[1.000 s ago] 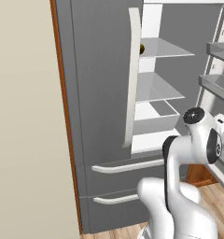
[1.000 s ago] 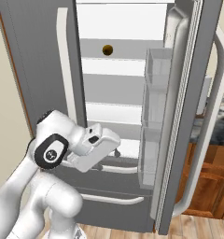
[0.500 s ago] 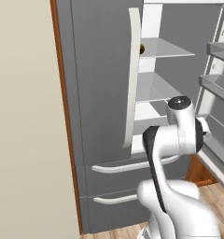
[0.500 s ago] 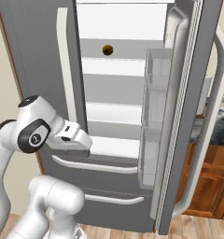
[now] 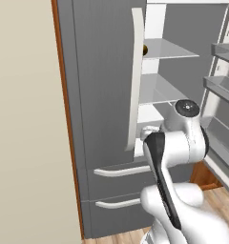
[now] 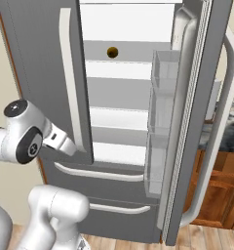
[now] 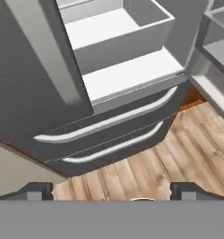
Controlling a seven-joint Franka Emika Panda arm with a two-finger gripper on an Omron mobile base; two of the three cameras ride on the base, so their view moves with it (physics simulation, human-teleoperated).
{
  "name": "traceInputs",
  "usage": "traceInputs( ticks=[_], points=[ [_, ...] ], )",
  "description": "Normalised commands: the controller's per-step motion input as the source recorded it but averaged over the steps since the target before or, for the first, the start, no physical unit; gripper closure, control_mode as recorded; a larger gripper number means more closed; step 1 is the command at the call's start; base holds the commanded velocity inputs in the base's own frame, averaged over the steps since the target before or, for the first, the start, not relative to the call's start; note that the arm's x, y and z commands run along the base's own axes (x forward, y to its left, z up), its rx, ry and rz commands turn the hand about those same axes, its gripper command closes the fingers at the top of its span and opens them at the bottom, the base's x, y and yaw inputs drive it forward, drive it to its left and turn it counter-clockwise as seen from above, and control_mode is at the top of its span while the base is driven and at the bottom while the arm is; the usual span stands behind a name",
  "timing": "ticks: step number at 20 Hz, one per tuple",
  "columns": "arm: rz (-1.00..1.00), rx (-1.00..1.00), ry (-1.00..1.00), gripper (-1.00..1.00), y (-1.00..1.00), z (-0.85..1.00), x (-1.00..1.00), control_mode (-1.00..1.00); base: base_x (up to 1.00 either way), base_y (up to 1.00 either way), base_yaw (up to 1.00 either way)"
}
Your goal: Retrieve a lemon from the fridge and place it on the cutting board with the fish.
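At the bottom of the hand view the gripper [image 7: 109,189] shows its two dark finger tips [image 7: 37,189] set far apart, the jaws spread wide with nothing between them. Past them lies a wooden floor [image 7: 151,163] of pale brown planks, and above that the two lower drawers [image 7: 109,135] of the fridge [image 7: 25,93], each with a long white curved handle. Higher in that view sit the white interior floor and a boxlike white bin inside the open compartment.

From the right base view the hand reaches from the white arm [image 6: 26,139] toward the lower edge of the left door [image 6: 36,73], which is closed and carries a long white handle [image 6: 70,88]; whether the hand touches the door cannot be told. The right door [image 6: 197,112] stands swung open, clear bins on its inner side.

Inside the fridge, the lemon [image 6: 112,52] rests on an upper clear shelf, toward the back. It is a small round fruit, dull yellow and darkish in the shade, tiny against the white shelves. It sits well above the gripper and well apart from it. In the left base view the lemon [image 5: 145,49] peeks out just beside the left door's handle, mostly hidden by it, on the same upper shelf [image 5: 169,47].
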Motion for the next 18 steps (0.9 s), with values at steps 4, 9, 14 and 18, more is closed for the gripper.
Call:
traceInputs(
  ticks=[4,9,14,18],
  points=[
    [0.5,-0.06,-0.17,-1.0,0.13,0.45,0.35,-1.0,0.0,0.0,0.0],
    [0.41,-0.05,-0.05,-1.0,0.0,0.61,0.21,-1.0,0.0,0.0,0.0],
    [-0.09,-0.03,0.01,-1.0,0.13,0.3,0.0,-1.0,0.0,0.0,0.0],
    [-0.17,-0.14,0.0,-1.0,0.33,0.29,0.0,-1.0,0.0,0.0,0.0]
  ],
)
